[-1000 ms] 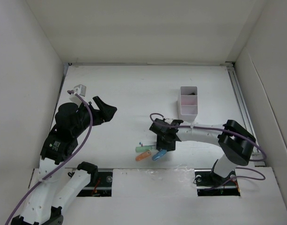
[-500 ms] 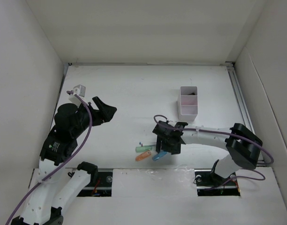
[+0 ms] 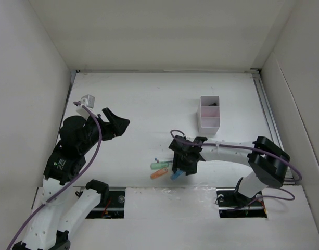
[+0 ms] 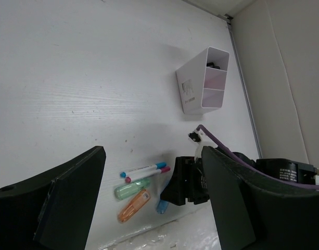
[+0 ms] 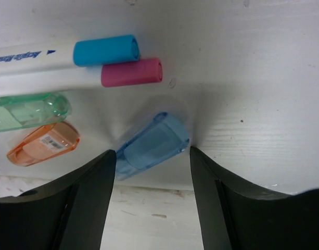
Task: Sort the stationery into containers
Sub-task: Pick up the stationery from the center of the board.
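A stubby blue marker (image 5: 151, 146) lies on the white table between the fingers of my right gripper (image 5: 152, 172), which is open and straddles it low over the table. It also shows in the top view (image 3: 175, 175) under the right gripper (image 3: 182, 167). Beside it lie a green marker (image 5: 29, 110), an orange marker (image 5: 45, 144) and two thin white pens with a blue cap (image 5: 104, 50) and a pink cap (image 5: 131, 72). The white divided box (image 3: 209, 121) stands at the back right with something dark in its far compartment. My left gripper (image 3: 117, 120) is open and empty, raised at the left.
The near table edge with the arm mounts (image 3: 169, 194) runs just in front of the markers. White walls enclose the table. The left wrist view shows the box (image 4: 193, 91) and the marker group (image 4: 132, 188) from afar.
My right gripper has moved toward the near edge, still low over the blue marker. The left arm has not moved.
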`<state>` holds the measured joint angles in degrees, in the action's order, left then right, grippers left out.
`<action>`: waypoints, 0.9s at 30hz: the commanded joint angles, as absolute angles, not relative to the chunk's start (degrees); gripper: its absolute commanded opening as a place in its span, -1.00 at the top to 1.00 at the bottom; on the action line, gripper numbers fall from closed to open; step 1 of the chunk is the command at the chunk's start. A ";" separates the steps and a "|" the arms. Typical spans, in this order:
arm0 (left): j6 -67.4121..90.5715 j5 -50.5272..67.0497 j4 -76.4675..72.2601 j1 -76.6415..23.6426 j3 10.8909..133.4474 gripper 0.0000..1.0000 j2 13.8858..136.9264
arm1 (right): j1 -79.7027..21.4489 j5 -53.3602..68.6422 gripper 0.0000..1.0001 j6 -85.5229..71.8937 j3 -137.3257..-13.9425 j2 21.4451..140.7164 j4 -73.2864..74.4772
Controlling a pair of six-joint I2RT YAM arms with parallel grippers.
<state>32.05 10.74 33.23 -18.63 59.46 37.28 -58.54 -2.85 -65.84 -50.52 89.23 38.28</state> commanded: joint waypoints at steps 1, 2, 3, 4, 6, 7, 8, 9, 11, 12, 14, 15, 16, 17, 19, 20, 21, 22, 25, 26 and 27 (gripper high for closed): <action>32.43 11.95 31.38 -18.54 59.41 -0.44 36.91 | -58.97 -4.56 -0.27 -66.71 -52.03 91.22 36.83; 32.43 11.95 31.38 -18.54 59.41 -0.44 36.91 | -58.97 -5.61 -0.25 -66.71 -52.03 91.23 36.83; 32.43 11.95 31.38 -18.54 59.41 -0.44 36.91 | -58.97 -6.58 -0.25 -66.71 -53.16 91.84 36.83; 32.43 11.95 31.38 -18.54 59.41 -0.44 36.91 | -58.97 -7.72 -0.21 -67.23 -53.70 92.54 37.78; 32.43 12.48 31.38 -18.54 59.41 -0.44 36.91 | -58.97 -11.66 -0.15 -67.24 -55.27 93.07 39.80; 32.43 12.48 30.85 -18.54 59.41 -0.44 36.91 | -58.97 -12.99 -0.12 -67.24 -55.89 93.69 40.51; 32.43 12.48 30.85 -18.54 59.41 -0.44 36.91 | -58.97 -14.23 -0.12 -67.24 -56.42 93.69 41.13; 32.43 12.48 30.85 -18.54 59.41 -0.44 36.91 | -58.97 -15.98 -0.10 -67.24 -56.95 94.30 41.65; 32.43 12.48 30.85 -18.54 59.41 -0.44 36.91 | -58.97 -16.52 -0.04 -66.63 -57.83 95.10 42.45; 32.43 12.48 30.85 -18.54 59.41 -0.44 36.91 | -58.97 -17.13 -0.02 -66.62 -57.83 95.71 42.45; 31.90 12.48 30.85 -18.54 59.41 -0.44 36.91 | -58.97 -17.14 -0.02 -66.62 -57.83 96.23 42.45; 31.90 12.48 30.85 -18.54 59.41 -0.44 36.91 | -58.97 -17.14 -0.02 -66.62 -57.83 96.24 42.45; 31.90 12.48 30.85 -18.54 59.41 -0.44 36.91 | -58.97 -17.14 -0.07 -66.10 -57.83 96.24 42.45; 31.90 12.48 30.85 -18.54 59.41 -0.44 36.91 | -58.97 -17.14 -0.10 -66.09 -57.83 96.85 42.45; 31.90 12.48 30.85 -18.54 59.41 -0.44 36.91 | -58.97 -17.67 -0.08 -65.57 -57.83 96.86 41.93; 31.90 12.48 30.85 -18.54 59.41 -0.44 36.91 | -58.97 -17.67 0.08 -65.57 -57.83 97.38 41.92; 31.90 12.48 30.85 -18.54 59.41 -0.44 36.91 | -58.97 -17.67 0.23 -65.57 -57.83 97.38 41.92; 31.90 12.48 30.85 -18.54 59.41 -0.44 36.91 | -58.97 -17.67 0.36 -65.57 -57.83 97.38 41.92; 31.90 12.48 30.85 -18.54 59.41 -0.44 36.91 | -58.97 -18.28 0.53 -65.57 -57.83 95.98 43.24; 31.90 12.48 30.85 -18.54 59.41 -0.44 36.91 | -58.97 -19.06 0.55 -65.57 -57.83 95.37 43.24; 31.90 12.48 30.85 -18.54 59.41 -0.44 36.91 | -58.97 -19.86 0.58 -65.57 -57.83 94.58 44.63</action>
